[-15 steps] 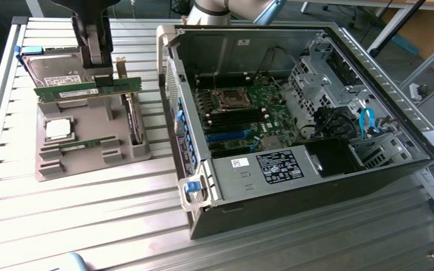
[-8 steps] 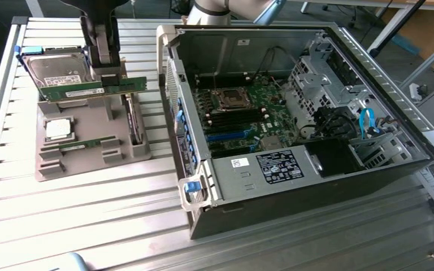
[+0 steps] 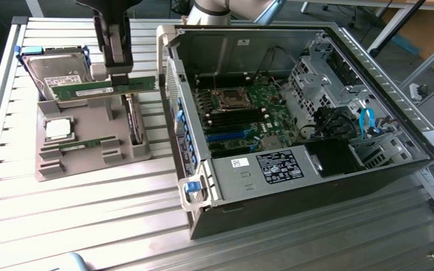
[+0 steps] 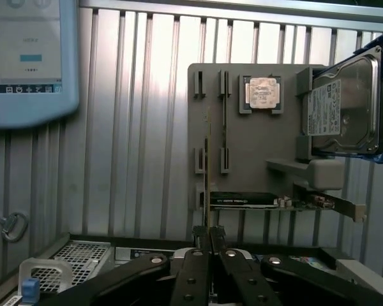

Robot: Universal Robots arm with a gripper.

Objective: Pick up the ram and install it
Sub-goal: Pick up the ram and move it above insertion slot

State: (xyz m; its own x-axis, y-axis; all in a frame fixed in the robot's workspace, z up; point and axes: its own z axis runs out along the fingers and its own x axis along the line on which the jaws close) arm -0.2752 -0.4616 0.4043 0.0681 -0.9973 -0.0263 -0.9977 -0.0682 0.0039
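My gripper (image 3: pixel 119 74) is shut on the ram (image 3: pixel 81 90), a thin green stick that it holds level, long side across, a little above the grey holder tray (image 3: pixel 89 164). In the wrist view the ram (image 4: pixel 206 172) shows edge-on as a thin line running out from between the black fingers (image 4: pixel 198 255). A second ram stick (image 3: pixel 77 145) lies in its slot on the tray, also seen in the wrist view (image 4: pixel 225 121). The open computer case (image 3: pixel 293 113) stands to the exterior view's right, its motherboard memory slots (image 3: pixel 236 118) uncovered.
On the tray are a silver processor (image 3: pixel 59 129), a hard drive (image 3: pixel 59 70) in a blue frame and an upright expansion card (image 3: pixel 131 121). A teach pendant (image 4: pixel 25 57) lies on the slatted metal table (image 3: pixel 89 226). The case wall (image 3: pixel 173 113) rises beside the tray.
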